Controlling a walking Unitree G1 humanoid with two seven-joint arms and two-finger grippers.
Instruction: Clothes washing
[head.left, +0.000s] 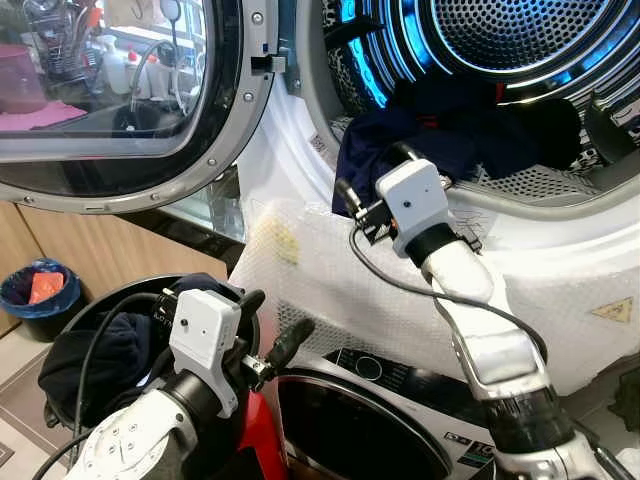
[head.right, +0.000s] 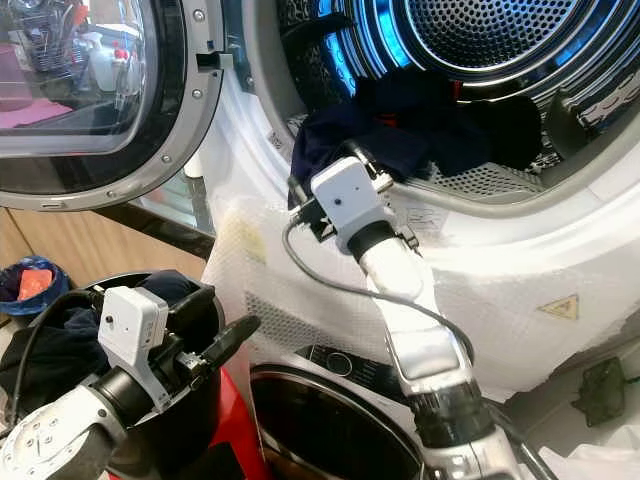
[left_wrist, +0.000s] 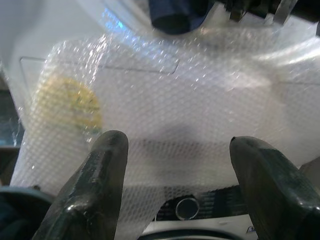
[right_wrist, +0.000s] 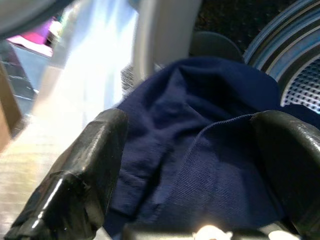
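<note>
A dark navy garment (head.left: 440, 140) lies heaped at the mouth of the washer drum (head.left: 520, 40), part of it hanging over the lip. My right gripper (head.left: 375, 170) is at that lip, open, its two black fingers spread either side of the navy cloth (right_wrist: 210, 150). More dark clothes (head.left: 100, 355) fill a black basket (head.left: 105, 298) at lower left. My left gripper (head.left: 272, 318) hovers beside that basket, open and holding nothing, pointing at the bubble wrap (left_wrist: 165, 100) on the machine's front.
The round glass door (head.left: 130, 90) stands swung open to the left. Bubble wrap (head.left: 330, 270) drapes the white front below the drum. A second machine's dark door (head.left: 380, 420) sits underneath. A blue bin (head.left: 40, 290) stands on the floor at far left.
</note>
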